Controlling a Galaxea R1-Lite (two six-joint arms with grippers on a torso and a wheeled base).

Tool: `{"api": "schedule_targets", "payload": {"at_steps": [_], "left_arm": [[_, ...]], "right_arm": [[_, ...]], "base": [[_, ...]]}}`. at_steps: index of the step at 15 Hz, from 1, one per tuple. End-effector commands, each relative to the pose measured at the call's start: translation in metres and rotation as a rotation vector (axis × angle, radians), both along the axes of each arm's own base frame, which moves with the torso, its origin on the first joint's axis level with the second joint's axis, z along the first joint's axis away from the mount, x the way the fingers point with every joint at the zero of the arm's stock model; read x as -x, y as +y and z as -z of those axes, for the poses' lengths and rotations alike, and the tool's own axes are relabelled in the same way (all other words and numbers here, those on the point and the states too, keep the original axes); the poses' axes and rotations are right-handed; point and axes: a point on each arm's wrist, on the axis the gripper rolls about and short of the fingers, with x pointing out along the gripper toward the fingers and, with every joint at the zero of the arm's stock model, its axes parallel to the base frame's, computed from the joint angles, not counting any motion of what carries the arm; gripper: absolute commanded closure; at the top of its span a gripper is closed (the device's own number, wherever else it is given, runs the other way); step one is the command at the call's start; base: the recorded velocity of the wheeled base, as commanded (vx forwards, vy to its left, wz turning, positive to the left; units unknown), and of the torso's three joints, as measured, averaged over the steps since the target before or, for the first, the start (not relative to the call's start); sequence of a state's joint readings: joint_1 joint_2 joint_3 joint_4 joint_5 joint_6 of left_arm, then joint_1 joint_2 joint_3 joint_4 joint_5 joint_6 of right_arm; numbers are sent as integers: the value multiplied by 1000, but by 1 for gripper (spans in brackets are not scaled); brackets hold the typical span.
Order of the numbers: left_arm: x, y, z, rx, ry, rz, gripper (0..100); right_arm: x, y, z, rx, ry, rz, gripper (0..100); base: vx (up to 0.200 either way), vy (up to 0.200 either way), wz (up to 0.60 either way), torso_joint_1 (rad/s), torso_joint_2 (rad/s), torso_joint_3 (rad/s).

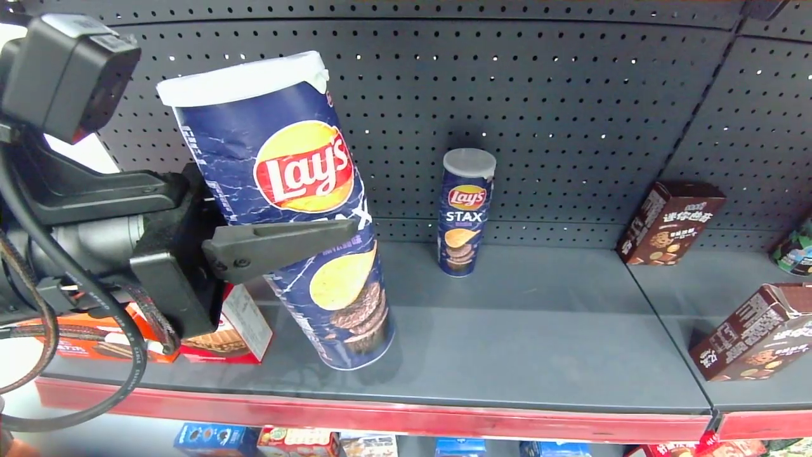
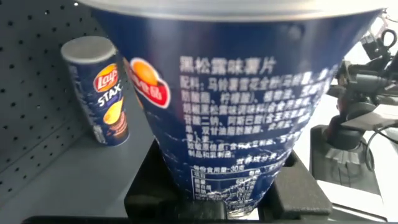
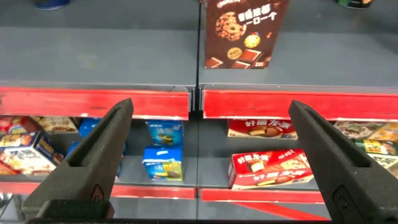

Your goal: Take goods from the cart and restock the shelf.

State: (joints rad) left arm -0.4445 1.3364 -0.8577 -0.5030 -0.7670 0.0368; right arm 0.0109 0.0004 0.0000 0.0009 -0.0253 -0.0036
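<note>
Left gripper (image 1: pixel 304 241) clamped on tilted chip can (image 1: pixel 285 190), base down at the shelf (image 1: pixel 539 330) front, contact unclear; second can (image 1: pixel 466 212) upright farther back by the pegboard (image 1: pixel 571 127). Right gripper (image 3: pixel 211 104) spread wide, holding nothing.

We see our right end effector (image 3: pixel 210 104) with its two dark fingers (image 3: pixel 93 162) spread wide apart. Beyond them, a dark brown cardboard cookie box (image 3: pixel 241 31) stands upright near the red front edge (image 3: pixel 93 102) of a grey metal shelf (image 3: pixel 99 56). On the shelf beneath sit small blue boxes (image 3: pixel 163 163) and a flat red box (image 3: pixel 273 169).
</note>
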Motion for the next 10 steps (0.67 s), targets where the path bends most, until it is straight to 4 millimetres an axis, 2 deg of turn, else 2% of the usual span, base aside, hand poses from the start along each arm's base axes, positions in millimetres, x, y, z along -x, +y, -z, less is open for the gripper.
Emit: {"api": "schedule_targets", "payload": {"at_steps": [1, 2, 3, 4, 5, 7, 9, 10], "left_arm": [[0, 1, 2, -3, 7, -3, 100], [0, 1, 5, -8, 15, -7, 100], [2, 2, 6, -6, 12, -9, 100], [2, 2, 5, -4, 8, -10, 100], [2, 2, 6, -4, 9, -10, 100], [2, 2, 5, 0, 4, -12, 100], [-2, 7, 5, -1, 5, -40, 100], [-1, 8, 5, -2, 7, -40, 100]], "right_arm": [[-1, 0, -1, 13, 22, -22, 0], [-2, 0, -3, 24, 22, -30, 0], [5, 1, -53, 21, -68, -71, 0], [-21, 2, -106, -55, 42, -107, 0], [-24, 2, -114, -94, 53, -112, 0], [-31, 5, -121, -8, 72, -273, 0], [-67, 11, -153, 8, 111, -338, 0], [-78, 13, -157, 5, 113, -351, 0]], "base": [[0, 0, 0, 0, 0, 0], [0, 0, 0, 0, 0, 0], [0, 0, 0, 0, 0, 0], [0, 0, 0, 0, 0, 0], [0, 0, 0, 0, 0, 0], [0, 0, 0, 0, 0, 0], [0, 0, 0, 0, 0, 0], [0, 0, 0, 0, 0, 0]]}}
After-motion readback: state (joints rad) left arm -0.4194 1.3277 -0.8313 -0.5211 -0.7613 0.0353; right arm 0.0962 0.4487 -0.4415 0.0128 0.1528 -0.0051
